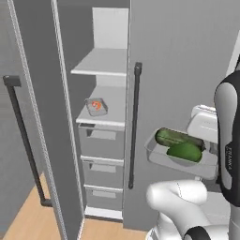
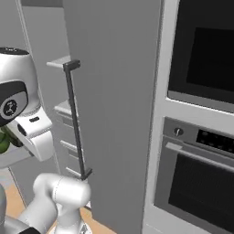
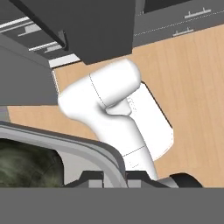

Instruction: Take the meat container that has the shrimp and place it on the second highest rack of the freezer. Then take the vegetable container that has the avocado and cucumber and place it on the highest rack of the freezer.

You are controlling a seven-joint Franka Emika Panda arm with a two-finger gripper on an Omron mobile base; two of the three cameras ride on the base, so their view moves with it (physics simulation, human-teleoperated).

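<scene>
Two dark fingertips (image 3: 94, 178) of the end effector (image 3: 114, 179) pinch the grey rim of the vegetable container (image 1: 180, 157), closed tight on its wall. That shallow, smooth-sided tray hangs in open air in front of the closed right door panel (image 1: 183, 70), near the long dark bar handle (image 1: 134, 124), well clear of the shelves. Inside it the cucumber (image 1: 174, 137), a short dark-green cylinder, lies with its long axis along the tray, and the rounded bright-green avocado (image 1: 185, 152) touches it. To the left, the freezer (image 1: 101, 37) stands open: the highest rack (image 1: 101, 63) is a flat white board, and the second highest rack (image 1: 112, 105) carries the small meat container (image 1: 96, 107) with the curled orange shrimp (image 1: 96, 105), above grey drawers (image 1: 101, 143).
</scene>
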